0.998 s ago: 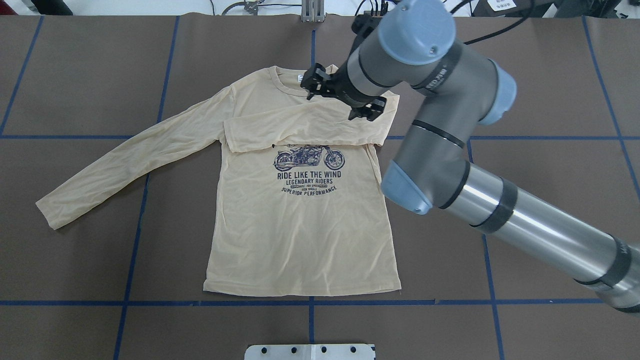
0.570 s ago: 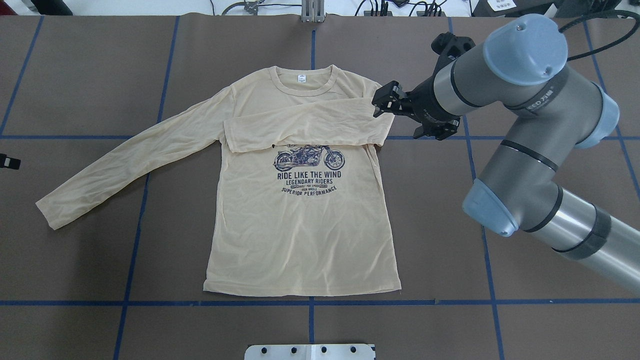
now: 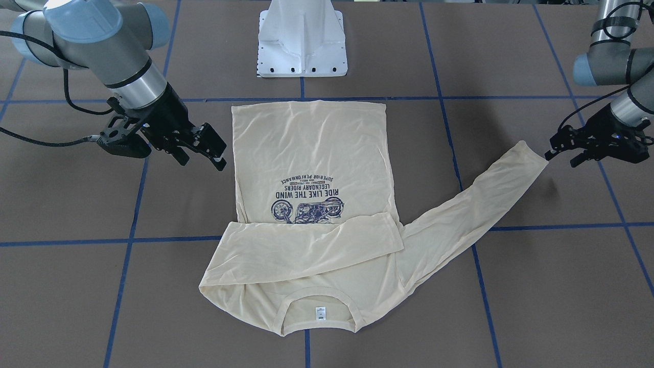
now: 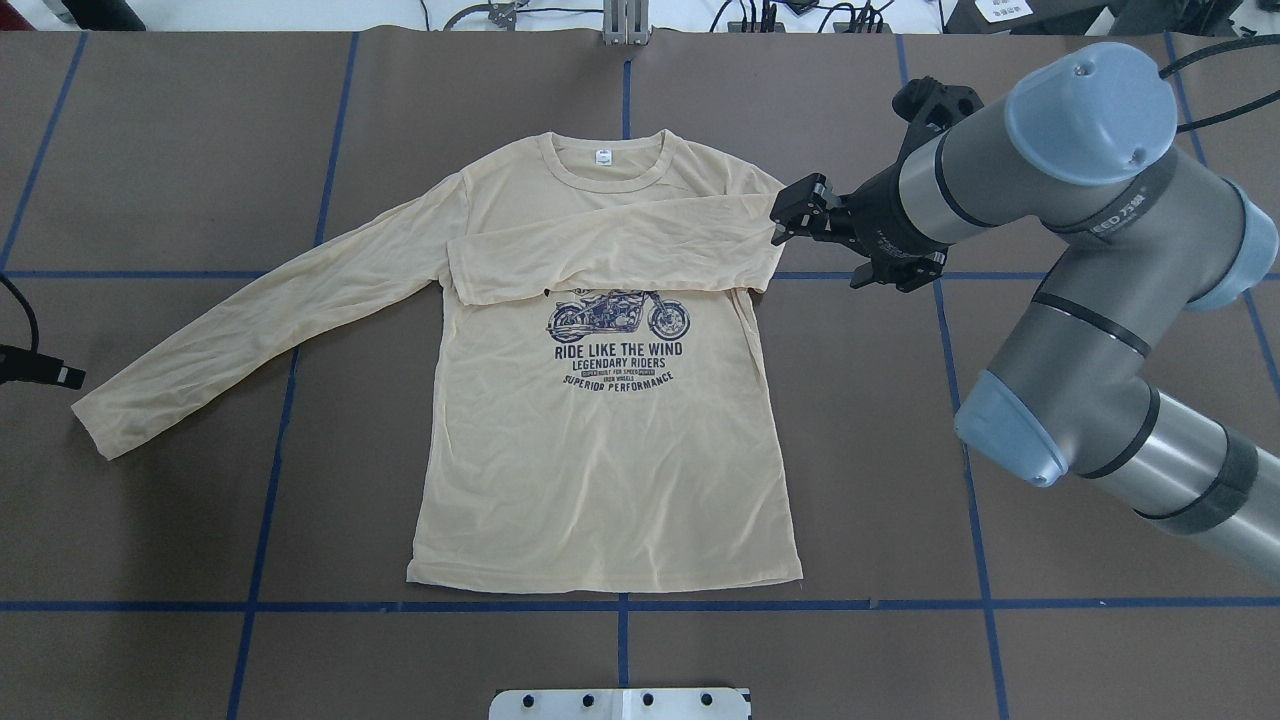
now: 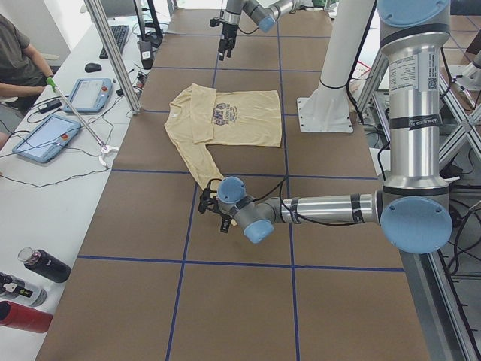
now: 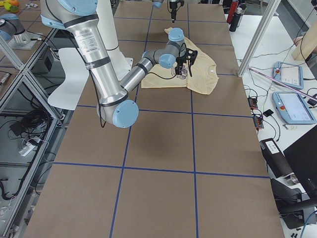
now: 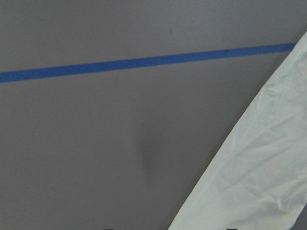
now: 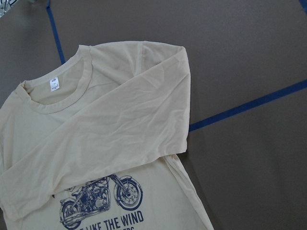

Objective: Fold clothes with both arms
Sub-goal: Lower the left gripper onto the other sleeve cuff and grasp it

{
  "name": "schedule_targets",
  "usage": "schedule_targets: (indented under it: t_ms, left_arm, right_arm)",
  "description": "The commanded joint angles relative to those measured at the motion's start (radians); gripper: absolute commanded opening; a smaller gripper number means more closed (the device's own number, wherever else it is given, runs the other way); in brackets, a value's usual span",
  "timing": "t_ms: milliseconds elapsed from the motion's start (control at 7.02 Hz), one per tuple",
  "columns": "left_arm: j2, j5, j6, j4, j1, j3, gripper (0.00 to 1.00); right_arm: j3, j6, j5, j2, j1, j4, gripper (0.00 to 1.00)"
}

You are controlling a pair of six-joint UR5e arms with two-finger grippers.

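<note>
The pale cream-yellow shirt (image 4: 600, 470) lies flat, print up, on the brown table; it also shows in the front view (image 3: 311, 138) and the right wrist view (image 8: 120, 134). One sleeve (image 4: 610, 255) lies folded across the chest above the motorcycle print. The other sleeve (image 4: 250, 330) stretches out to the overhead view's left. My right gripper (image 4: 790, 212) is open and empty, just off the shirt's shoulder edge. My left gripper (image 3: 559, 156) is open beside the outstretched sleeve's cuff (image 3: 526, 153). The left wrist view shows the sleeve edge (image 7: 259, 167).
The white pedestal base (image 3: 301, 46) stands at the table's near edge behind the hem. Blue tape lines (image 4: 620, 605) grid the brown table. In the left side view an operators' bench with tablets (image 5: 45, 135) and bottles (image 5: 30, 289) runs along the picture's left edge.
My right gripper has moved from above the collar out to the right, past the shirt's shoulder. My left gripper has come in at the left edge, close to the outstretched cuff.
</note>
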Motion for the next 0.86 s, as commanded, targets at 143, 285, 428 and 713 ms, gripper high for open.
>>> schedule_targets:
  t_ms: [143,285,428,713]
  left_arm:
    - [-0.024,0.001,0.006,-0.002,0.028,0.043,0.69]
    - [-0.024,0.001,0.007,-0.002,0.03,0.045,0.64]
    - [-0.021,-0.002,0.007,-0.002,0.03,0.043,0.64]
    - [-0.02,-0.001,0.009,0.0,0.034,0.051,0.61]
  right_arm:
    - [-0.004,0.0,-0.006,0.002,-0.001,0.0,0.99]
    - [-0.007,0.0,-0.012,0.003,-0.002,0.001,0.99]
    - [-0.008,0.0,-0.014,0.008,-0.004,0.0,0.99]
    - [-0.01,0.002,-0.012,0.008,-0.004,0.0,0.99]
